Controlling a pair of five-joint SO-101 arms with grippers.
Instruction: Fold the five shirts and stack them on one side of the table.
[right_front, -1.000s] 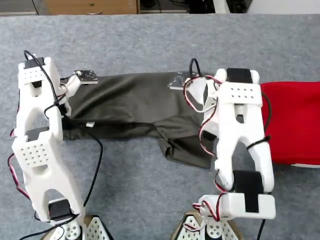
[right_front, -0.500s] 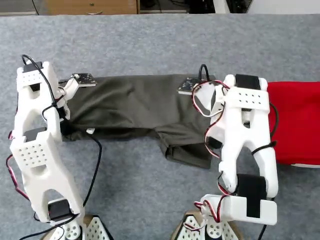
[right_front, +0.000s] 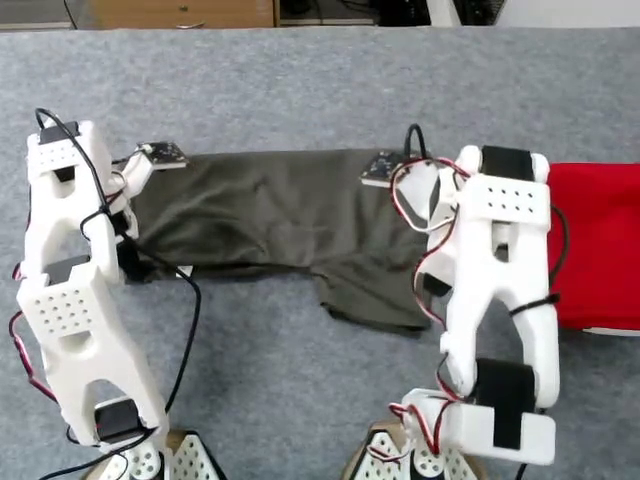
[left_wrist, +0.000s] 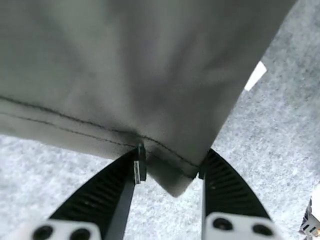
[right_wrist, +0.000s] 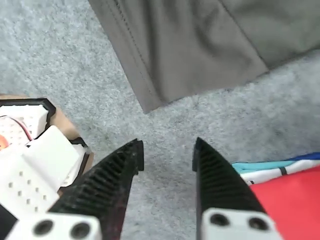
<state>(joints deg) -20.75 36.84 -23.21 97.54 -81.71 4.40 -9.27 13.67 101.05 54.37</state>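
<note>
At the hem of the olive shirt (right_front: 280, 205), my left gripper (left_wrist: 172, 160) is open, its jaw tips right at the stitched edge. My right gripper (right_wrist: 165, 150) is released, its jaws parted over the bare table (right_front: 300, 90) just beside the shirt's other end, with nothing between them. The shirt lies spread flat across the table between my two arms, one flap sticking out toward me near the right arm. A red shirt (right_front: 595, 240) lies folded at the table's right side.

I judge the cloth light, limp and quick to crease. It will sag from any single hold and drag on the rough table cover. The doubled hem and the corners give the best bite, one grip at each end so the edge lifts straight.
</note>
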